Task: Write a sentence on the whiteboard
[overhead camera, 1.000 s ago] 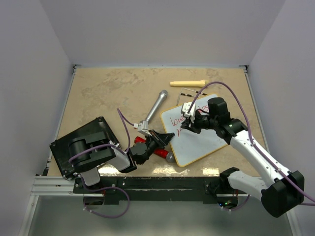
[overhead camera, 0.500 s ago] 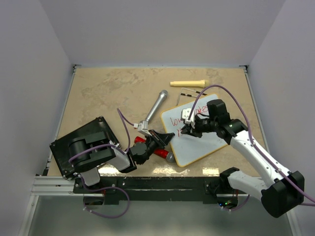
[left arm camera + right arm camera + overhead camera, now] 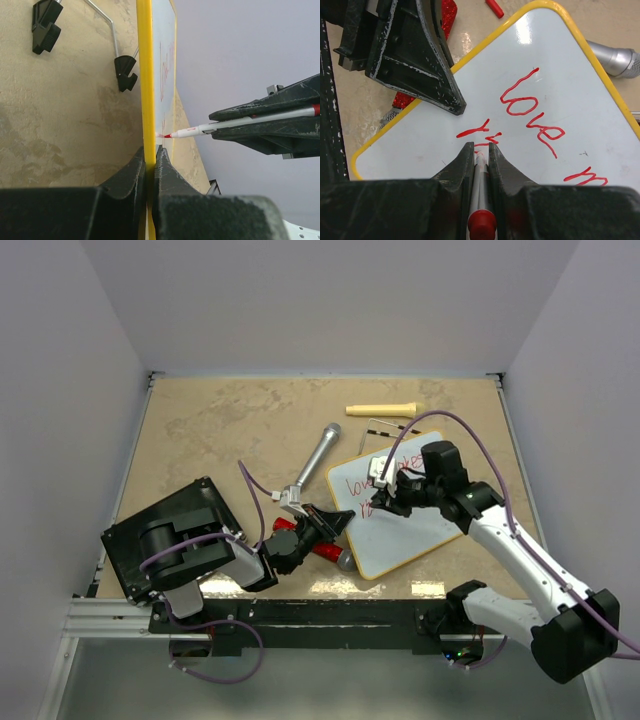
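Evidently the task is under way but not finished. The small glossy white whiteboard with a thin yellow frame and rounded corners (image 3: 415, 530) lies at about four o'clock from the table's middle in the top view. On it the red handwritten sentence (image 3: 532, 112) is partly set down: "love" is read clearly, a further word is written after it, and only a few strokes of a second line are seen beneath. The rest is judged to be left; how much cannot be told.

The right gripper (image 3: 480, 147) is clamped on a slim white marker with a red end (image 3: 480, 185), whose tip appears to touch the board at those second-line strokes. The left gripper (image 3: 150, 156) is closed on the board's frame at its eight o'clock edge, so the board is steadied. The writing face is smooth and shiny, with glare near one corner. Thin wire feet with black end caps (image 3: 125, 72) are seen behind it.
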